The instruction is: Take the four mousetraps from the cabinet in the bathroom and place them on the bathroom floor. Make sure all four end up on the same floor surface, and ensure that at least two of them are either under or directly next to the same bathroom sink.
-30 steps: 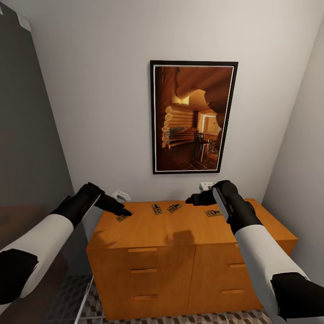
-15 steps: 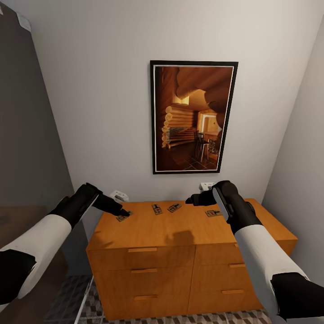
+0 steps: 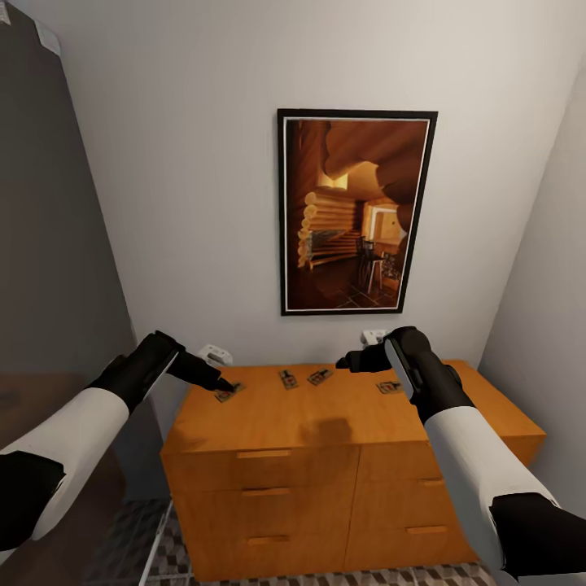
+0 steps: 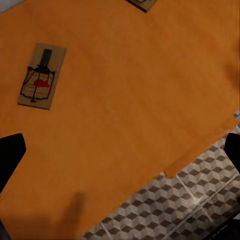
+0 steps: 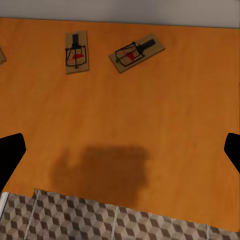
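Cabinet (image 3: 325,423): wide, low, orange-brown wood, flat top, drawer fronts with slim bar handles. It stands against the pale back wall, in the corner formed with the right-hand wall.

Mousetraps: four, all lying flat on the cabinet top, in a loose row near its back edge.
- First mousetrap (image 3: 228,392): at the left end, just under the tip of the left claw. In the left wrist view it (image 4: 42,75) lies on bare wood, apart from the finger tips.
- Second mousetrap (image 3: 286,379): left of centre, seen also from the right wrist (image 5: 76,52).
- Third mousetrap (image 3: 319,376): just beside the second, turned at an angle; seen from the right wrist (image 5: 136,52).
- Fourth mousetrap (image 3: 388,387): at the right, partly hidden behind the right arm.

Left claw (image 3: 221,382): black, held low over the left end of the cabinet top. Its two finger tips sit far apart at the edges of the wrist view; it grips nothing.

Right claw (image 3: 342,361): black, held above the top between the third and fourth mousetraps. Fingers likewise spread wide, nothing between them.

Floor (image 3: 155,545): tiles with a brown, beige and white cube pattern, visible at the foot of the cabinet.

Picture (image 3: 356,212): dark frame, log-cabin interior, hung on the wall above the cabinet.

Claw parts: one on the left claw (image 3: 216,354) and one on the right claw (image 3: 373,335), both white, just above the cabinet top.
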Robot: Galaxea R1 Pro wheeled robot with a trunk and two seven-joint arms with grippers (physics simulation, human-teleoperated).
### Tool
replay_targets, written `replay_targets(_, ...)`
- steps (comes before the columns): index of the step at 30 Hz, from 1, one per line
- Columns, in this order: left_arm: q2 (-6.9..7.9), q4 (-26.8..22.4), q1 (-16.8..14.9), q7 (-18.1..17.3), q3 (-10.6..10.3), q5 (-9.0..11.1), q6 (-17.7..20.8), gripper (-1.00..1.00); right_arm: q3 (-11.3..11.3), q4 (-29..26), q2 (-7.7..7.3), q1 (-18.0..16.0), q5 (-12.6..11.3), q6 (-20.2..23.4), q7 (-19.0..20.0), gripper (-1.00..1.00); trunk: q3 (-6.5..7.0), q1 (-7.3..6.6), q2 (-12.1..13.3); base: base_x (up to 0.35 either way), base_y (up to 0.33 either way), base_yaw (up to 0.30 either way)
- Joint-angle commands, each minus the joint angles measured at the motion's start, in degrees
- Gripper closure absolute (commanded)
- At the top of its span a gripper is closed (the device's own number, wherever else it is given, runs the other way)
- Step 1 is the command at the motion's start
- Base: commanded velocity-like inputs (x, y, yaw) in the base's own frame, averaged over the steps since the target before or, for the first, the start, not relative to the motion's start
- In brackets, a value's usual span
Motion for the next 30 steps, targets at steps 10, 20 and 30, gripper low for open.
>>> replay_targets(10,0.07,-0.01,-0.01,-0.39,-0.28,-0.71,-0.16,-1.0,0.06,-0.02,0.01,0.12,-0.01,0.21,0.05,-1.0,-0.03,0.03,-0.04,0.106,0.141,0.0)
replay_targets(20,-0.06,-0.01,-0.01,1.06,-0.43,-0.72,-0.14,-1.0,0.03,-0.02,0.01,0.15,-0.04,0.21,0.05,-1.0,-0.03,0.03,-0.04,0.022,0.003,0.0)
replay_targets(30,-0.07,0.02,-0.01,1.17,-0.46,-0.64,-0.12,-1.0,0.03,-0.02,0.01,0.15,-0.05,0.21,0.05,-1.0,-0.03,0.03,-0.04,0.251,0.0,0.0)
